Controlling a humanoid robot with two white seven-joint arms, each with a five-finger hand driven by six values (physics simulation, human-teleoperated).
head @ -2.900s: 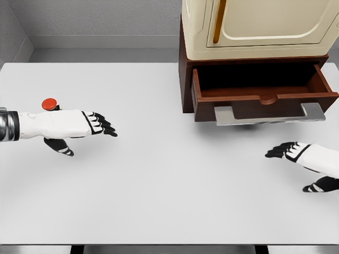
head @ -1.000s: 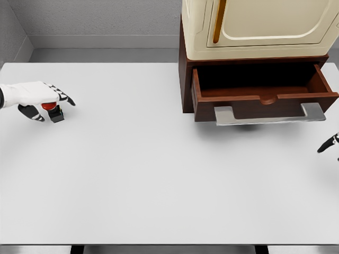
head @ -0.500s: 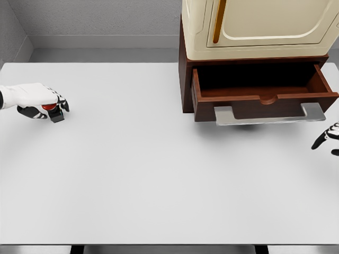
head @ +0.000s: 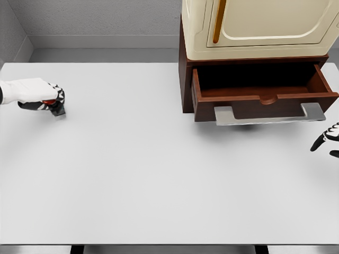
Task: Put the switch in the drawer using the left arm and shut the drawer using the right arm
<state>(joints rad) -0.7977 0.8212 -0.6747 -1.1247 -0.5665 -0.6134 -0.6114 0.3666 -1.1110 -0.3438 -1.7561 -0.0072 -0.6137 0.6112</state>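
Left hand sits at the far left edge of the white table, fingers curled over and around the switch, whose red button shows between the dark fingertips with its dark base just beneath. I read that as a grasp closed on the switch, with the base at or barely above the tabletop; I cannot tell from this angle whether it is lifted clear. The hand comes over the top of the switch because the button stands up from the base and the sides give the fingers something to pinch. The switch is well apart from the drawer, which stands pulled out of the dark wood cabinet under the cream upper unit, its inside open and dark, its grey handle facing me. That open mouth is where I need to carry the switch, across most of the table's width. Right hand shows only at the right edge, near the handle but below it and not touching; its black fingers look loosely spread and hold nothing. I judge it parked there so it can push the drawer front shut once the switch is inside.
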